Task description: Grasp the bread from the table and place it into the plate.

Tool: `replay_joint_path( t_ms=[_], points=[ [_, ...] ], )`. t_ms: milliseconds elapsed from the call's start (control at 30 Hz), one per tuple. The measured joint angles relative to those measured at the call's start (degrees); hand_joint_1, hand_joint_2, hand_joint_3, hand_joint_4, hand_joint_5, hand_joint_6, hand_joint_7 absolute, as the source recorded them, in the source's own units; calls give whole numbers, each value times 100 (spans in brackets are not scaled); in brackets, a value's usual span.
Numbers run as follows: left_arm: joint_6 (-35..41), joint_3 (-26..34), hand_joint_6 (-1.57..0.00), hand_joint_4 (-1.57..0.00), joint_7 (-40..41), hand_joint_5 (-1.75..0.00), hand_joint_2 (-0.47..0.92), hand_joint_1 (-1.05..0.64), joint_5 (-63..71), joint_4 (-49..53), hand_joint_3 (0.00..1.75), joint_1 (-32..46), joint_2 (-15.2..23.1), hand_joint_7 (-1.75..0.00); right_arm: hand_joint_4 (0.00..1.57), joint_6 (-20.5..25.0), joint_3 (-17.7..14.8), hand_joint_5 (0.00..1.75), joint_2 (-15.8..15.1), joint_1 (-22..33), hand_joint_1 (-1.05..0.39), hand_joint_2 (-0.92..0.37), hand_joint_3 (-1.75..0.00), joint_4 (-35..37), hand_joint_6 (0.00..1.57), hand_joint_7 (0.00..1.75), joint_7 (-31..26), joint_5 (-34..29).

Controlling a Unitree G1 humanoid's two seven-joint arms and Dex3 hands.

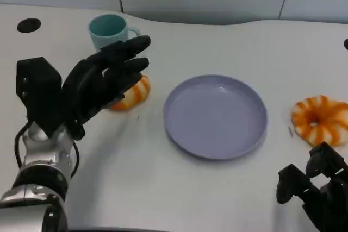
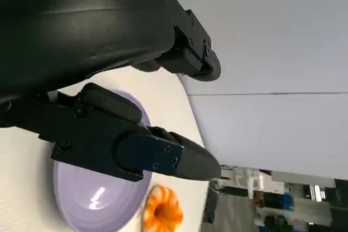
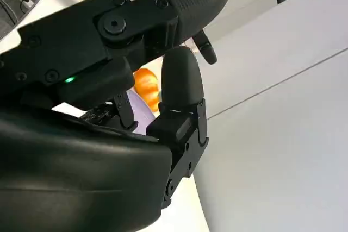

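1. The plate [image 1: 215, 116] lies at the table's [image 1: 136, 172] middle, lavender, with nothing on it.
2. One bread [image 1: 321, 119], an orange-and-white striped ring, lies on the table just right of the plate, apart from its rim.
3. A second striped bread [image 1: 133, 94] lies left of the plate, partly hidden by the left hand.
4. The left hand [image 1: 103, 80] is raised over that left bread, fingers stretched out and apart, grasping nothing; whether it touches the bread I cannot tell.
5. The right hand [image 1: 315, 188] is at the lower right, near the right bread but apart from it, fingers loosely curled, holding nothing.
6. A teal mug [image 1: 110, 30] stands behind the left hand.
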Motion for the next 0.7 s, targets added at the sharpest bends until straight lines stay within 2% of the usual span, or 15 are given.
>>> replay_joint_path(
  t_ms=[267, 300, 333, 400, 467, 533, 700],
  points=[
    [-239, -262, -30, -1, 283, -81, 81, -69, 333, 50, 0, -109, 123, -11, 78, 0, 45, 175, 1, 35, -45, -88, 0, -70, 62, 175, -117, -59],
    [-239, -267, -32, -4, 284, -80, 79, -69, 334, 53, 0, -109, 123, -11, 78, 0, 51, 175, 1, 35, -45, -88, 0, -70, 62, 175, -118, -62],
    [-239, -268, -38, -14, 287, -71, 76, -69, 334, 53, 0, -109, 123, -9, 78, 0, 56, 175, 1, 35, -44, -88, 0, -72, 61, 175, -119, -66],
    [-319, -719, -45, -28, 935, -55, 73, -69, 981, 111, 0, -194, 260, -5, 77, 0, 77, 175, 8, 41, -44, -88, 0, -87, 61, 175, -147, -71],
    [-337, -1309, -46, -32, 1782, -50, 72, -69, 1839, 220, 0, -416, 474, -4, 77, 0, 127, 175, 24, 45, -44, -88, 0, -99, 61, 175, -184, -85],
    [-345, -1611, -47, -34, 2295, -42, 72, -68, 2241, 282, 0, -617, 584, -3, 76, 0, 156, 175, 40, 52, -43, -88, 0, -105, 60, 175, -210, -91],
    [-338, -1921, -48, -36, 2811, -37, 72, -67, 2637, 382, 0, -845, 645, -2, 76, 0, 165, 175, 45, 53, -42, -88, 0, -104, 60, 175, -209, -76]
  ],
)
